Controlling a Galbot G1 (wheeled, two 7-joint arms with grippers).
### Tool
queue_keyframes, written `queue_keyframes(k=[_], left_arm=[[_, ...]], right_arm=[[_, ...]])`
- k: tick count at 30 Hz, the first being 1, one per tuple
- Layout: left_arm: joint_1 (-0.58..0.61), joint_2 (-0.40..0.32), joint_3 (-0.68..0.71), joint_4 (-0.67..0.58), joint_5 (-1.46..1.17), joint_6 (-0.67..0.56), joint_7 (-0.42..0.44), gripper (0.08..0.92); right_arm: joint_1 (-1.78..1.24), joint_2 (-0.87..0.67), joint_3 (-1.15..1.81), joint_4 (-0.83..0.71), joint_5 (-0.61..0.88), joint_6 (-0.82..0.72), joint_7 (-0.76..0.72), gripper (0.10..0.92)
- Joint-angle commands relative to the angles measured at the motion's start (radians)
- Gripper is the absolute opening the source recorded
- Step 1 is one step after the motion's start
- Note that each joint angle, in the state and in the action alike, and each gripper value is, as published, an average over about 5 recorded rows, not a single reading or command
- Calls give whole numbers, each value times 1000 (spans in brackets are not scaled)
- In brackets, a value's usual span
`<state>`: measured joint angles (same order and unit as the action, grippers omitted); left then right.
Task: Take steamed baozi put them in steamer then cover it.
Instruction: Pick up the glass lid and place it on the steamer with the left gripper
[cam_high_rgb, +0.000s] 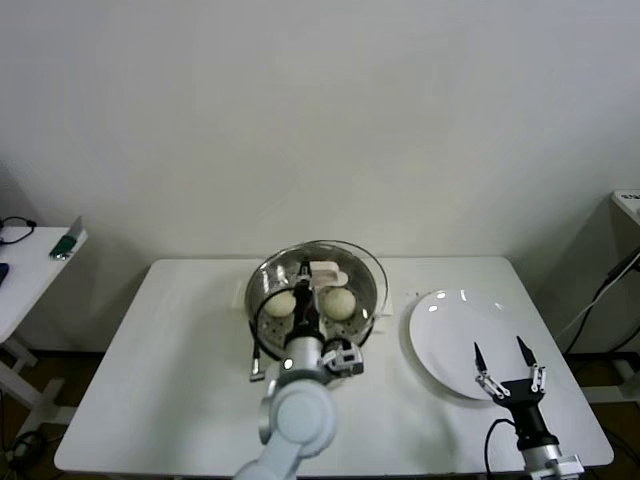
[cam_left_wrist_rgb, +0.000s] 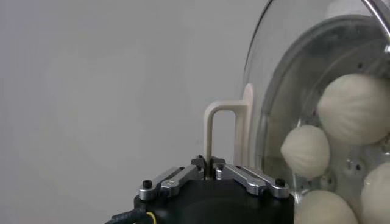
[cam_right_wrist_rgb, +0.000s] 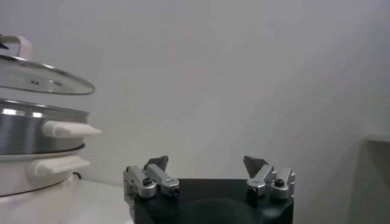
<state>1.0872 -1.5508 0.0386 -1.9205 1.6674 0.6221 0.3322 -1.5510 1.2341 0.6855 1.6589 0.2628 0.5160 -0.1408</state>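
Observation:
The steel steamer (cam_high_rgb: 262, 322) on its white base stands mid-table. Several off-white baozi (cam_high_rgb: 341, 303) lie on its perforated tray; they also show through the glass in the left wrist view (cam_left_wrist_rgb: 356, 108). My left gripper (cam_high_rgb: 306, 278) is shut on the white handle (cam_left_wrist_rgb: 210, 131) of a glass lid (cam_left_wrist_rgb: 268, 91). In the right wrist view the lid (cam_right_wrist_rgb: 42, 76) hangs slightly tilted just above the pot (cam_right_wrist_rgb: 30, 131), with a gap between them. My right gripper (cam_high_rgb: 498, 352) is open and empty over the near part of the white plate (cam_high_rgb: 450, 320); it also shows in the right wrist view (cam_right_wrist_rgb: 207, 163).
The white plate lies right of the steamer with nothing on it. A small side table (cam_high_rgb: 30, 260) with a green object (cam_high_rgb: 65, 243) stands at the far left. Another surface (cam_high_rgb: 628, 200) and cables are at the far right. A plain wall is behind.

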Motion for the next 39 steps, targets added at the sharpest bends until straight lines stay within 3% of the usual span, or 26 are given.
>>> queue_keyframes(k=[1, 12, 39], left_arm=[[-3, 11, 8, 47, 43, 2, -3, 146], [-21, 41, -9, 66, 13, 6, -13, 146], [-39, 18, -18, 135, -23, 15, -71, 146]], right_arm=[[1, 4, -3, -5, -2, 12, 2, 823], [-12, 11, -5, -6, -3, 22, 4, 823], [-11, 26, -9, -7, -9, 23, 2, 823]])
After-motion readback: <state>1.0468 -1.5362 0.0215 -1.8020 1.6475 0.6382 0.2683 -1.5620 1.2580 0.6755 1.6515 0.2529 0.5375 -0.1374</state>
